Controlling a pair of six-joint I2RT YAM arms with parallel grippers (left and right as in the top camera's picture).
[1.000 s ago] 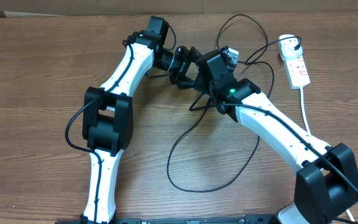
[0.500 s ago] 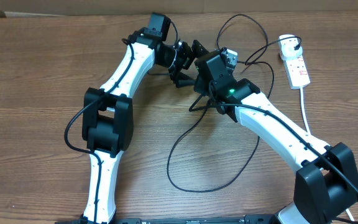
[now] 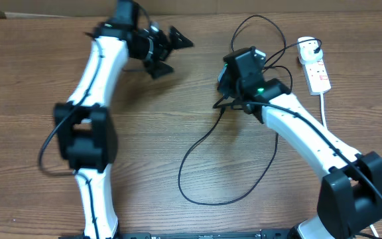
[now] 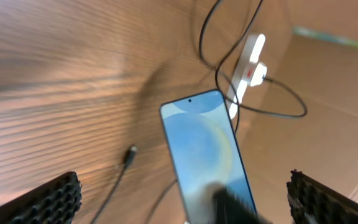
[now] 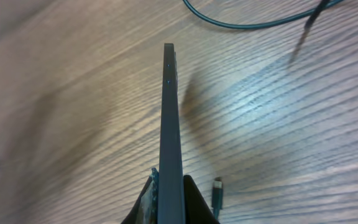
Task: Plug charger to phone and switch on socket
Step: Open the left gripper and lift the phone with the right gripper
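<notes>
My right gripper is shut on the phone and holds it edge-on above the wooden table. In the left wrist view the phone shows its light blue screen, with the right gripper's blurred dark fingers at its lower end. The charger's thin black cable loops over the table. Its connector tip lies loose on the wood beside the phone and also shows in the left wrist view. My left gripper is wide open and empty, to the left of the phone. The white socket lies at the far right.
The round adapter at the socket's far end has a black plug in it. The thick white cord runs from the socket toward the front right. A cardboard wall stands behind the table's back edge.
My left arm has swung away to the left and back from the right gripper, with its jaws wide. The right gripper has shifted slightly right with the phone.
</notes>
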